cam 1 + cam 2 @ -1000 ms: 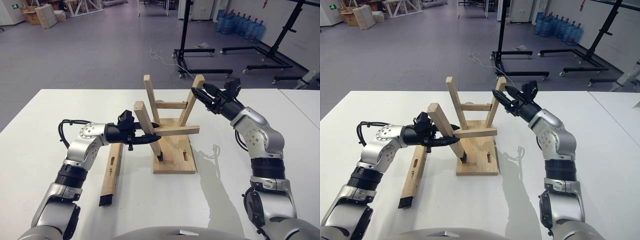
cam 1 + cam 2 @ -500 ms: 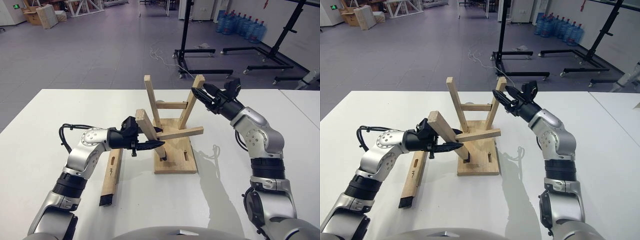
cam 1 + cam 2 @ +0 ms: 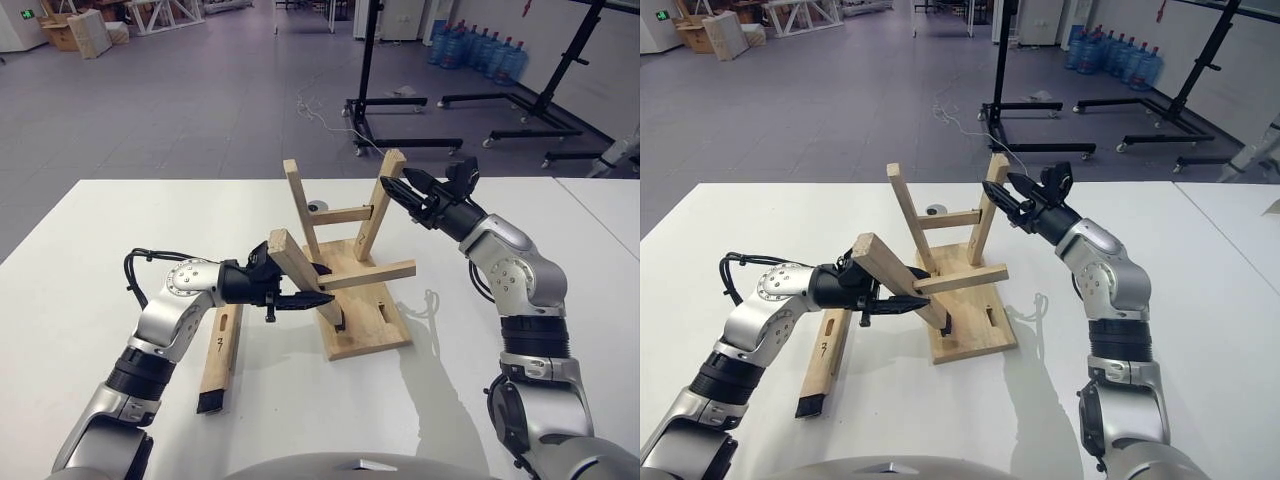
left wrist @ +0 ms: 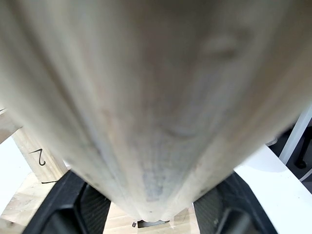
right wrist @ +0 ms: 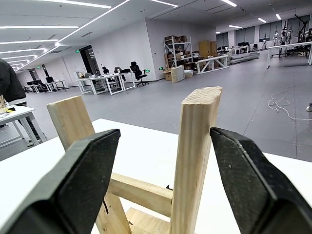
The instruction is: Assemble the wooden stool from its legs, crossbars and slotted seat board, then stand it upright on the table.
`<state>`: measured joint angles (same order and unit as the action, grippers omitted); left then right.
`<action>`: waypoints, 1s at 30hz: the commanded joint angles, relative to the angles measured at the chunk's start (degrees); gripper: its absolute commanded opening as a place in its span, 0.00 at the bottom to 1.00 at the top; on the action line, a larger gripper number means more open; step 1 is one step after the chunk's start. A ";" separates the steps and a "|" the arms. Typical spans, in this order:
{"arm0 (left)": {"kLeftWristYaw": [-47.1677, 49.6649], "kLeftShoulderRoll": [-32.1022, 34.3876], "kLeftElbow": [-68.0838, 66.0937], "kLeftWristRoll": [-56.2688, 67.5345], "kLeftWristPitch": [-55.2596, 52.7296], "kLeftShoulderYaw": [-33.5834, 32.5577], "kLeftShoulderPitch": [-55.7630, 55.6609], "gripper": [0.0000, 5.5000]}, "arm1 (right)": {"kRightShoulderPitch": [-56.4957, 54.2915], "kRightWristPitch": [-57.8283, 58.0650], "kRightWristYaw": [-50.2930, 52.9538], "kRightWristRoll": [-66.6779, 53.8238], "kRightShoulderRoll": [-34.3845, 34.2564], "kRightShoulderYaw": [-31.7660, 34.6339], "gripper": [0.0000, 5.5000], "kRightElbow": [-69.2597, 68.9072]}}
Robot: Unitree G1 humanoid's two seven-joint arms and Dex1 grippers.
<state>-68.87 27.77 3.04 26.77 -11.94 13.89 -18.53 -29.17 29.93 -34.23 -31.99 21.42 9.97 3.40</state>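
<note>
I saw 1 loose leg (image 3: pixel 222 345) lying flat on the table (image 3: pixel 80 260), far left. My left gripper (image 3: pixel 298 299) pinched the stool's tilted near leg (image 3: pixel 290 262). The seat board (image 3: pixel 372 325) lay mid-table, legs pointing up. My right gripper (image 3: pixel 394 184) stood spread just short of the top of the far leg (image 3: pixel 378 215).

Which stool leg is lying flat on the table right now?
The loose leg left of the seat board. The upright pair stands in the board; the tilted leg is in the left gripper.
</note>
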 commanded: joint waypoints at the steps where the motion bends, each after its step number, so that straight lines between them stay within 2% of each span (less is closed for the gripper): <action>1: 1.06 3.33 0.50 -3.08 -5.21 1.83 2.48 0.37 | 0.38 1.66 -0.27 -0.20 1.21 -0.01 0.62 -1.81; 10: 5.50 2.79 3.26 -3.94 -10.23 3.43 2.82 0.37 | 0.34 3.34 -0.42 -0.33 2.51 0.31 0.62 -2.92; 19: 16.70 0.41 4.77 -5.33 -14.85 4.03 5.30 0.37 | 2.45 4.26 0.28 -0.62 3.90 0.90 0.62 -7.16; 24: 17.31 2.27 5.24 -8.91 -13.88 8.58 5.93 0.37 | 3.04 4.67 0.38 -0.70 3.54 0.68 0.62 -8.49; 30: 16.47 7.96 6.39 -15.52 -13.56 15.31 5.78 0.37 | 3.82 5.34 0.59 -1.26 2.96 0.36 0.62 -9.78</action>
<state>-51.66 29.74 14.08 21.44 -19.28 22.36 -17.97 -26.29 33.81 -34.10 -32.68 24.39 10.61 -5.19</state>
